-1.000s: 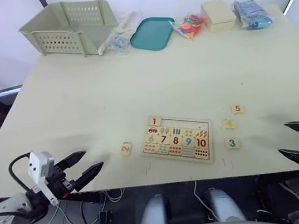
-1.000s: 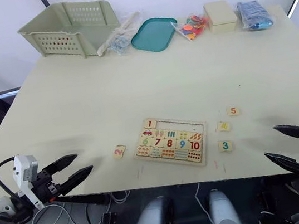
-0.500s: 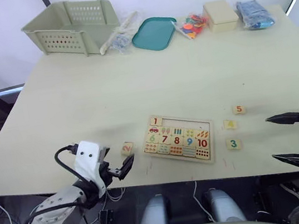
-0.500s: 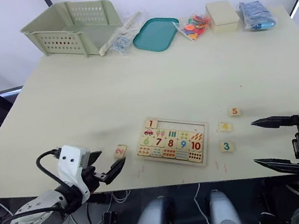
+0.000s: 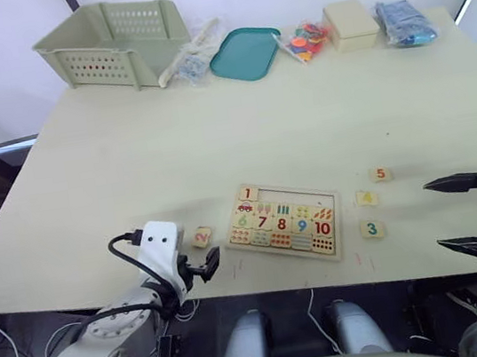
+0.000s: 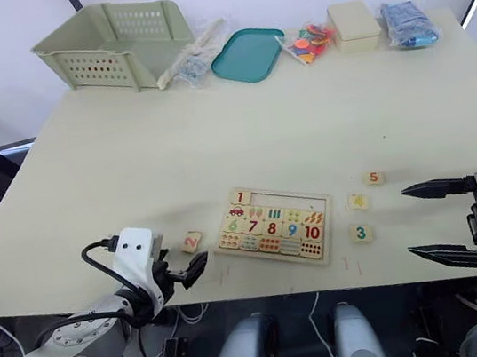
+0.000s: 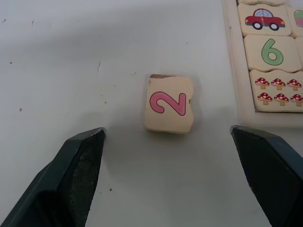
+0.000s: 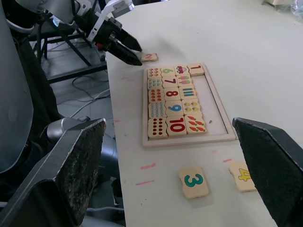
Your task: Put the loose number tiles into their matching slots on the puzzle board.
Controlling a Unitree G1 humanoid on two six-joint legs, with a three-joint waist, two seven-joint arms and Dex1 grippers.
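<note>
The puzzle board [image 5: 285, 221] lies near the table's front edge. Its far row of slots [image 5: 297, 197] is bare except for tile 1 [image 5: 246, 194] at its left end. Tile 2 [image 7: 169, 103] lies loose just left of the board. My left gripper [image 7: 166, 135] is open, low over the table on the near side of that tile, a finger to each side. Tiles 5 [image 5: 380, 174], 4 [image 5: 366, 198] and 3 [image 5: 371, 230] lie loose right of the board. My right gripper [image 5: 433, 216] hovers open further right of them, empty.
Along the table's far edge stand a green basket [image 5: 110, 40], a clear bag of pale pieces [image 5: 189, 60], a teal tray [image 5: 243, 52], a bag of colourful pieces [image 5: 306, 40], a cream box [image 5: 348, 23] and a blue bag [image 5: 404, 22].
My left gripper swung in from the front left corner to just short of tile 2. My right gripper rose and moved in toward the loose tiles on the right.
</note>
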